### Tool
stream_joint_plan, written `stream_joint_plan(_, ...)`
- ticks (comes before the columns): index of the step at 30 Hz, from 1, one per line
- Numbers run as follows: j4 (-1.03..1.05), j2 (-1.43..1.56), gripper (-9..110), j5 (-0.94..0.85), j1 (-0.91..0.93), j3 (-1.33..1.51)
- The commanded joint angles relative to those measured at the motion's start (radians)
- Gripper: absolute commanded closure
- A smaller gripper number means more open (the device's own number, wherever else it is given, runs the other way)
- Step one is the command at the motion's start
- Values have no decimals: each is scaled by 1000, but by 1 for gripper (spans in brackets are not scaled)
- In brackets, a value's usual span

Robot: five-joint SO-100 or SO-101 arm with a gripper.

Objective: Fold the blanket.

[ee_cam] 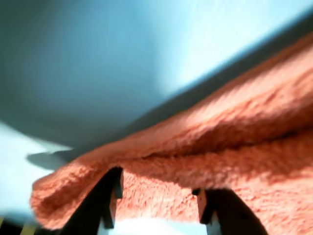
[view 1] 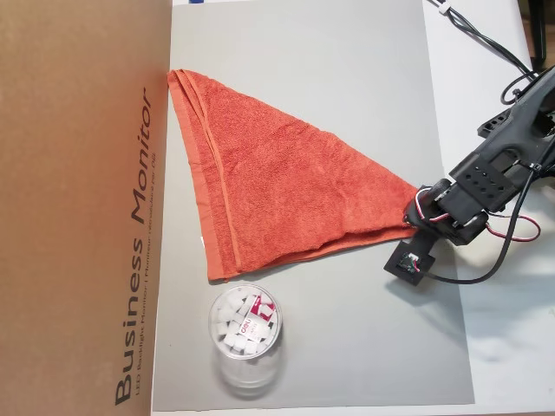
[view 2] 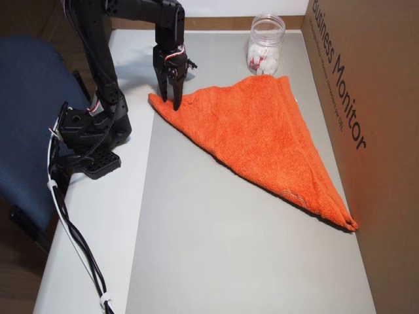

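Fingers (view 2: 171, 99) pinched on corner tip of blanket (view 2: 262, 134), folded into triangle on grey mat (view 2: 216, 235)

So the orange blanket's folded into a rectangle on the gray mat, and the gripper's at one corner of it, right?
Not a rectangle: both overhead views show the blanket folded into a triangle. It does lie on the gray mat, and the gripper is at one corner.
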Motion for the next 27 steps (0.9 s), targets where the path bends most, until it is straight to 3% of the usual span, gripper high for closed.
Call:
stream_joint_plan(1, -121, -26, 87, -3, -5, -34)
stream_joint_plan(11, -206, -84, 87, 187, -75, -110)
stream_joint_plan(27, -9, 81, 87, 172, -77, -147)
